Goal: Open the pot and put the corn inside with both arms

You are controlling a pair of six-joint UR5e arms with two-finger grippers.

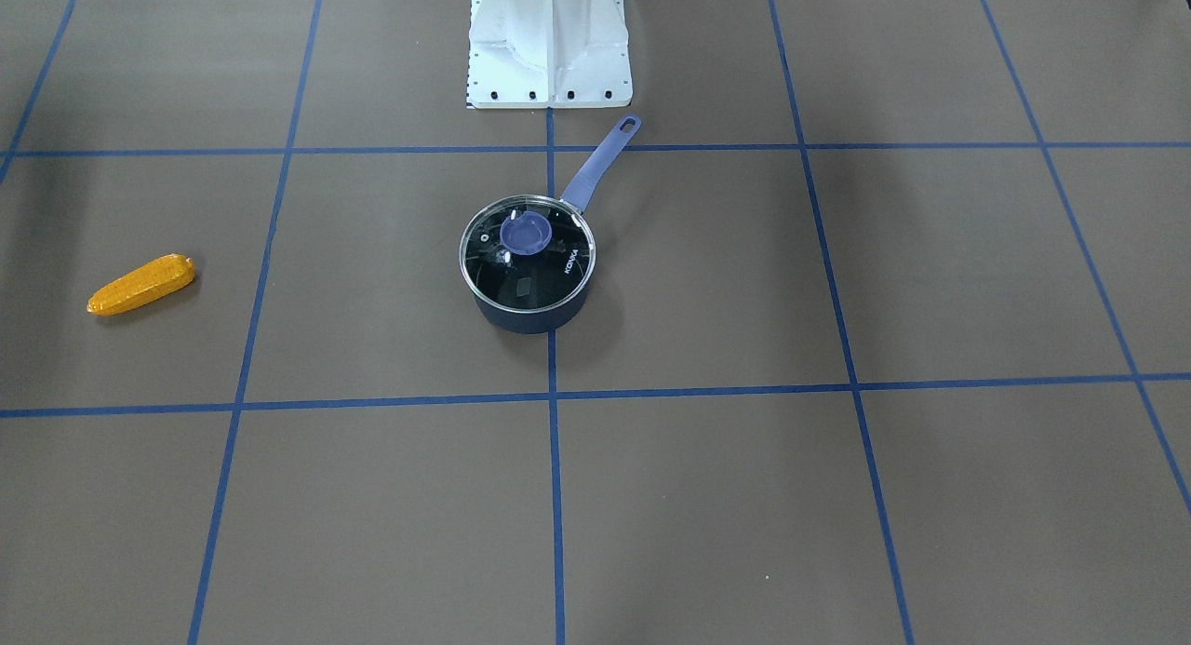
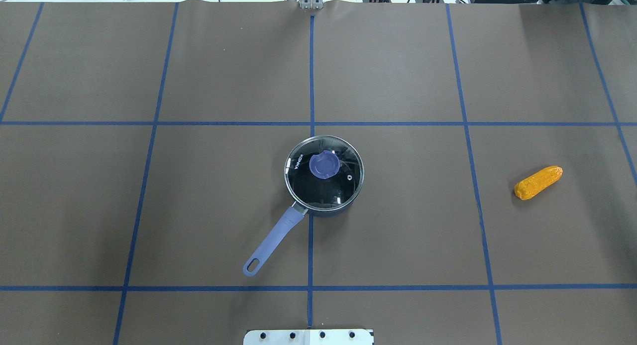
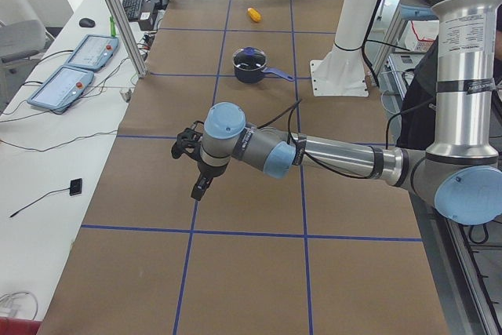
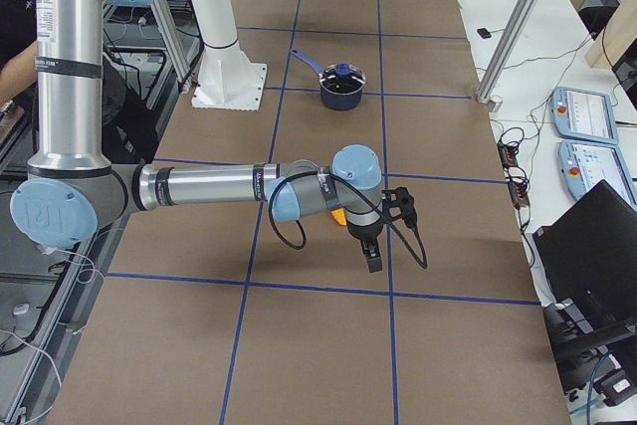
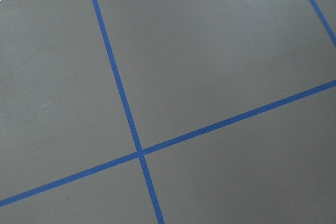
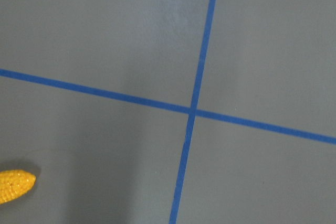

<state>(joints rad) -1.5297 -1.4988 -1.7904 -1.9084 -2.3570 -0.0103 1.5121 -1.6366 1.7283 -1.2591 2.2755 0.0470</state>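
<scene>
- The brown table (image 2: 398,225), taped off in blue squares, holds only the task's two things. From where I stand, nothing of the job is done yet.
- The left arm (image 3: 337,158) reaches high over bare table, well away from the pot. Its left gripper (image 3: 196,180) shows only from the side, so I cannot tell whether its fingers are spread or pressed together. Its wrist camera sees nothing but tape lines.
- The right arm (image 4: 209,184) stretches out the other way. The right gripper (image 4: 372,246) hangs above the table close to the corn, and again I cannot tell its state from this side view. It carries nothing that I can see.
- The pot (image 2: 326,213) sits near the table's middle, its long handle (image 2: 273,239) pointing back toward the robot's base.
- The glass lid (image 2: 318,190) is seated flat on the pot, so opening it is the first step left. Through the glass I see dark metal and reflections and no corn inside.
- The corn (image 2: 538,182) lies on its side on the robot's right, well apart from the pot. It has yet to be picked up and dropped in.
</scene>
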